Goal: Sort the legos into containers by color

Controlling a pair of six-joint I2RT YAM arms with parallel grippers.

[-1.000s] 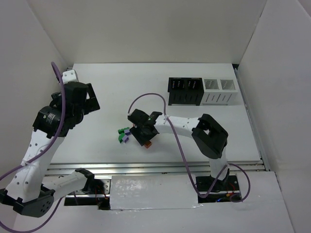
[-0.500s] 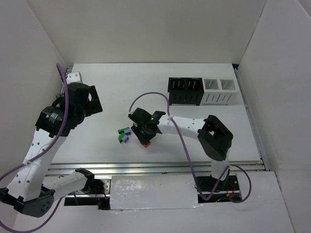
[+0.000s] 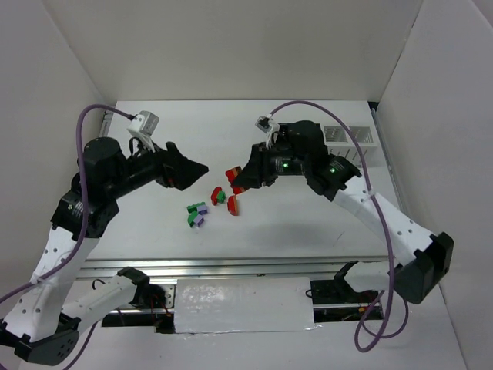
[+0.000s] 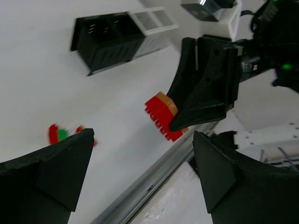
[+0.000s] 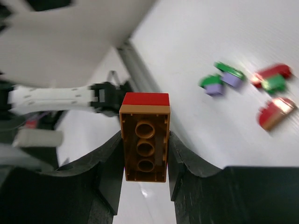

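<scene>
Clearly, two joined bricks are pinched between the right fingers [image 5: 110, 168]: a brown-orange brick [image 5: 145, 144] with a red brick [image 5: 145, 99] attached on the side beyond the fingertips. Both are raised above the bench [image 3: 308, 223]. The left fingers [image 4: 56, 168] are spread wide and nothing is held by them; the pair is seen just in front of them. The loose legos [image 3: 219, 196] are lying on the bench below and between the two sets of fingers. The bins [image 4: 117, 39] are placed behind the right fingers, side by side.

The main danger is judged to be the pair itself. If it is dropped into one bin as it is, two colours are mixed. If it is pulled apart by the left fingers, the grip on the narrow sides may be lost, and a brick may be thrown among the loose legos or off the bench. A knock between the two sets of fingers may also be caused by a badly aligned approach.
</scene>
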